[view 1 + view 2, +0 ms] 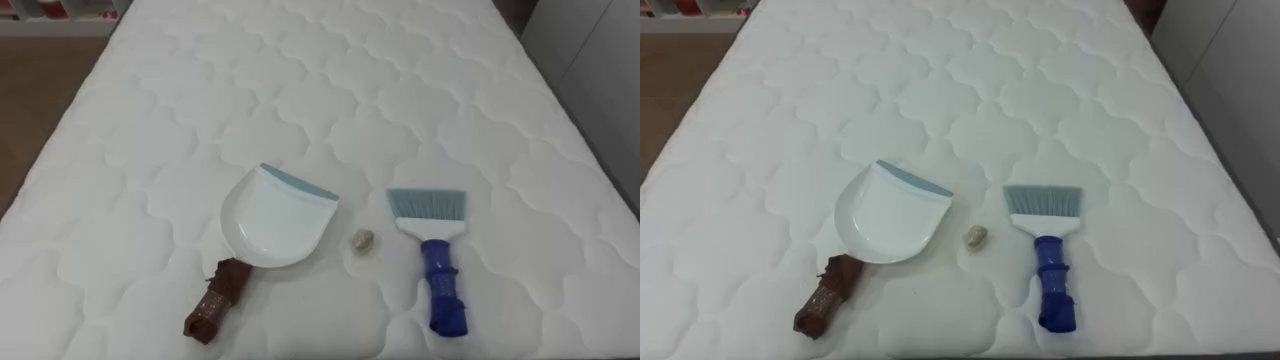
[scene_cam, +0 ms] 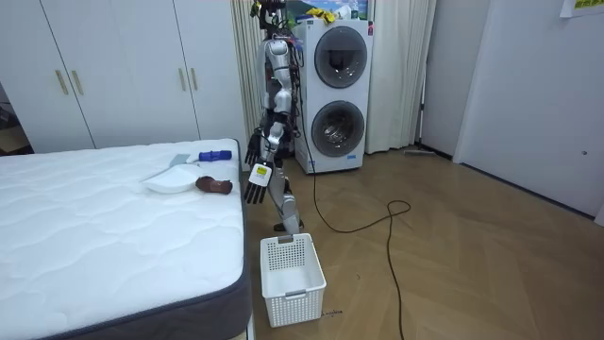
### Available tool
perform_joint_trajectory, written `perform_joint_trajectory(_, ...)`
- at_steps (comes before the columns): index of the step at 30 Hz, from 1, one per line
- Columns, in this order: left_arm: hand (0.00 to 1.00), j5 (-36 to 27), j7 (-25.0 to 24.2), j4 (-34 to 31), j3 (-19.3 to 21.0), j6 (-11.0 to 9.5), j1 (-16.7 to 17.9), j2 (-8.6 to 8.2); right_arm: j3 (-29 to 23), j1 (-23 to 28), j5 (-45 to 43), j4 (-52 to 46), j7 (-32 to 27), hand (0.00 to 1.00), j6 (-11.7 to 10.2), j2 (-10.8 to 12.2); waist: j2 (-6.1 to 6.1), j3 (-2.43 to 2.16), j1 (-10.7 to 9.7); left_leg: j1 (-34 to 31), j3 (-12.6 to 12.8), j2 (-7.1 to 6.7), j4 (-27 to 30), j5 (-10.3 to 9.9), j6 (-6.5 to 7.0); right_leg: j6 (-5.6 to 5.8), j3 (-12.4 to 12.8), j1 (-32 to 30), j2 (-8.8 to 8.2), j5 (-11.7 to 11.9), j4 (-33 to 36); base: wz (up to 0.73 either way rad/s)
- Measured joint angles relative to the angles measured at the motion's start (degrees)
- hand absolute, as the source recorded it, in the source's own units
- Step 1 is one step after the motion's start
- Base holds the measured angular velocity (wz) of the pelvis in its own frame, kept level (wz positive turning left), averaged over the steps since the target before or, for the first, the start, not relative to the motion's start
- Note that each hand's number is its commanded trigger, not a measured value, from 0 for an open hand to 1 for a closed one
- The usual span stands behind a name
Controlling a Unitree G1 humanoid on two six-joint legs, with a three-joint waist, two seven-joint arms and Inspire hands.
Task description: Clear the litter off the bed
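Note:
A white dustpan (image 1: pixel 272 217) with a grey-blue lip and a brown wrapped handle (image 1: pixel 217 304) lies on the white quilted mattress (image 1: pixel 330 90), near its front edge. To its right lies a hand brush (image 1: pixel 432 250) with pale blue bristles and a blue handle. Between them sits a small beige crumpled lump (image 1: pixel 362 240). In the room view the robot stands upright at the bed's side, by the dustpan (image 2: pixel 168 181) and brush (image 2: pixel 212 155). My left hand (image 2: pixel 255 186) hangs by the mattress edge with fingers straight, holding nothing. My right hand (image 2: pixel 253 148) shows partly behind it.
A white slatted basket (image 2: pixel 291 267) stands on the wooden floor at the bed's corner. Stacked washing machines (image 2: pixel 338 90) are behind the robot, white wardrobes (image 2: pixel 123 66) beyond the bed. The mattress edge (image 1: pixel 30 170) drops to floor on the left.

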Motion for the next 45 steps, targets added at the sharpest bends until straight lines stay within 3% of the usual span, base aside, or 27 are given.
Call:
perform_joint_trajectory(16, 0.0, 0.28, 2.35, -0.01, -0.11, 0.31, 0.11, 0.05, -1.49, -1.1, -0.89, 2.3, -1.89, 0.0, 0.04, -0.01, 0.23, 0.14, -0.02, 0.07, 0.62, 0.0, -0.07, 0.0, 0.0, 0.01, 0.43, -0.12, 0.01, -0.01, -0.21, -0.01)
perform_joint_trajectory(23, 0.0, 1.72, 7.26, -0.52, -0.2, 0.29, 0.78, 0.55, -1.42, -1.95, -1.16, 3.48, -2.07, 0.0, -0.21, -0.01, -0.01, -0.01, -0.18, -0.09, 0.56, 0.0, -0.09, 0.0, 0.0, 0.0, 0.54, -0.37, 0.02, 0.0, 0.01, 0.0)
perform_joint_trajectory(28, 0.0, 2.91, 12.81, -6.16, -0.01, 0.26, 1.4, 0.61, -1.3, -1.89, -1.05, 3.43, -1.97, 0.0, -0.8, -0.08, -0.04, 0.14, 0.11, -0.58, 0.02, 0.0, 0.06, 0.0, 0.0, -0.02, -0.02, -0.5, 0.04, 0.02, -0.02, 0.07)
perform_joint_trajectory(34, 0.0, 2.93, 20.66, -18.08, -0.49, -4.42, 1.33, 0.75, -1.18, -1.47, -0.56, 3.21, -1.86, 0.0, -1.64, -0.16, 0.19, 0.12, 0.04, -0.43, 0.03, 0.0, 0.01, 0.0, 0.0, -0.04, 0.09, -0.42, 0.04, 0.05, 0.02, 0.0)
perform_joint_trajectory(43, 0.0, 4.66, 26.35, -29.41, -2.32, -7.1, 1.31, 0.75, -1.32, -1.4, -0.63, 3.06, -2.01, 0.0, -1.88, -0.18, 0.32, 0.2, -0.27, -0.44, -0.58, 0.0, -0.04, 0.0, 0.0, -0.06, 0.08, -0.35, 0.09, 0.08, -0.04, 0.01)
perform_joint_trajectory(45, 0.0, 4.65, 27.46, -30.5, -2.37, -8.57, 1.08, 0.84, -1.3, -1.4, -0.58, 3.05, -1.95, 0.0, -1.88, -0.17, 0.38, 0.19, -0.4, -0.39, -0.53, 0.0, -0.05, 0.0, 0.0, -0.06, 0.03, -0.25, 0.09, 0.08, -0.05, 0.0)
